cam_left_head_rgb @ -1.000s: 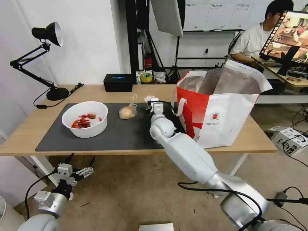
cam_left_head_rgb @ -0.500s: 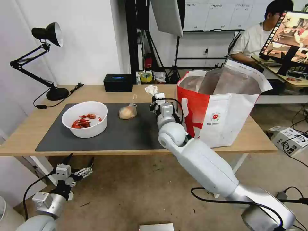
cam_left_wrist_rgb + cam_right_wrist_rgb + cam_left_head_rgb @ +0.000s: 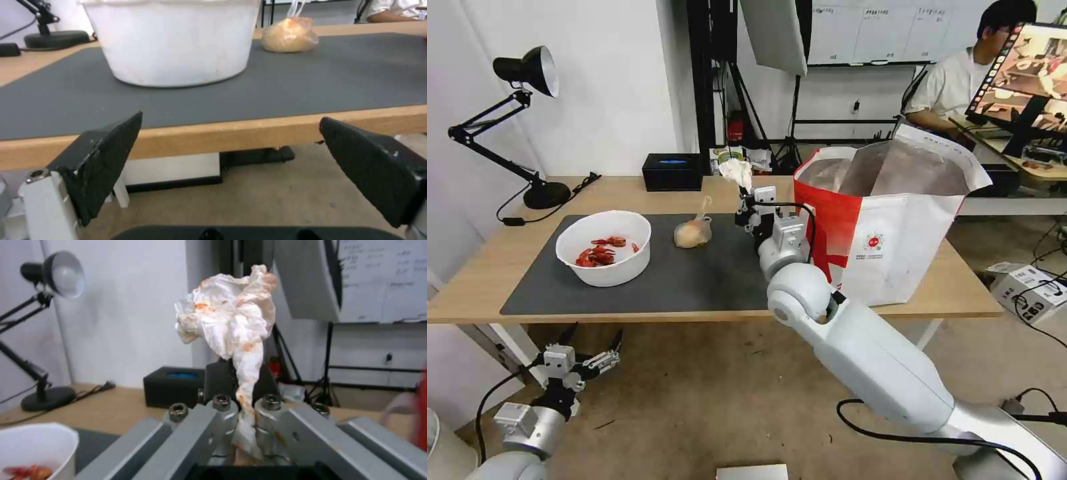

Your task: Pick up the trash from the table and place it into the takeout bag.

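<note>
My right gripper [image 3: 747,195] is shut on a crumpled white tissue [image 3: 736,171] with orange stains, held up above the dark grey mat [image 3: 694,283], just left of the red-and-white takeout bag [image 3: 894,230]. In the right wrist view the tissue [image 3: 231,310] stands up out of the shut gripper [image 3: 247,405]. A white bowl [image 3: 604,248] with red crayfish shells and a small knotted clear bag [image 3: 692,233] rest on the mat. My left gripper [image 3: 590,341] hangs open below the table's [image 3: 480,273] front edge, facing the bowl [image 3: 171,40] and knotted bag [image 3: 289,35].
A black desk lamp [image 3: 527,73] stands at the table's far left corner and a black box [image 3: 672,171] at its back edge. The takeout bag's mouth gapes open. A white box [image 3: 1027,288] and cables lie on the floor at right.
My right gripper has lifted the tissue off the mat, up and slightly toward the takeout bag. The left arm has barely moved.
</note>
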Controlling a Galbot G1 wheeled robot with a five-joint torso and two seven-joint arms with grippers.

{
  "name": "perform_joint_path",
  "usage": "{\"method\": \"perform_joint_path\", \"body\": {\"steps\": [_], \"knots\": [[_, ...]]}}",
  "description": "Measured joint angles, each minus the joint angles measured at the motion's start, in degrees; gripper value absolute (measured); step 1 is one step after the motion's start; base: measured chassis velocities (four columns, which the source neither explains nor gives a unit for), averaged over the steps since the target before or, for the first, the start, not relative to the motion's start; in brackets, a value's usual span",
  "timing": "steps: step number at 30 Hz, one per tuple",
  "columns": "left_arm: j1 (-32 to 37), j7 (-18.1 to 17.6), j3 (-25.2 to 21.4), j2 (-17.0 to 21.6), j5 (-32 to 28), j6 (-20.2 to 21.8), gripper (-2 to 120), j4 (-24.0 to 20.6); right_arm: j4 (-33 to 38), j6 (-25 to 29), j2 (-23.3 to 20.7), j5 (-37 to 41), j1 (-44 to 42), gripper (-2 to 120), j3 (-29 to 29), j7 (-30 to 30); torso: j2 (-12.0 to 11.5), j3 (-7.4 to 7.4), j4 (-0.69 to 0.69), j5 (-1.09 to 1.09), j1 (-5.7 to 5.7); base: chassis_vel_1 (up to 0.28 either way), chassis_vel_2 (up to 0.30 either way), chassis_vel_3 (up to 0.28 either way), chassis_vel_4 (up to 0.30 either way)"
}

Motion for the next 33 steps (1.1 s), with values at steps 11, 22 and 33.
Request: {"method": "perform_joint_path", "body": {"steps": [11,22,33], "knots": [[0.53,-0.02,0.17,-0.73,0.21,0.24,100,-1.35,7.36,-0.08,-6.68,1.29,-3.37,0,9.35,2.85,0.00,0.00,-0.01,0.01,0.00,0.000,0.000,0.000,0.000],[0.76,-0.01,1.31,-1.23,1.11,1.31,100,-2.80,11.01,-3.38,-16.96,8.06,-4.89,0,18.23,3.75,0.00,0.00,-0.02,0.01,0.00,0.000,0.000,0.000,0.000],[1.37,0.03,1.66,-2.23,1.94,1.48,100,-3.02,9.06,-9.80,-18.07,8.87,-4.65,30,17.59,0.22,0.00,0.01,0.00,0.00,0.00,0.000,0.000,0.000,0.000]]}}
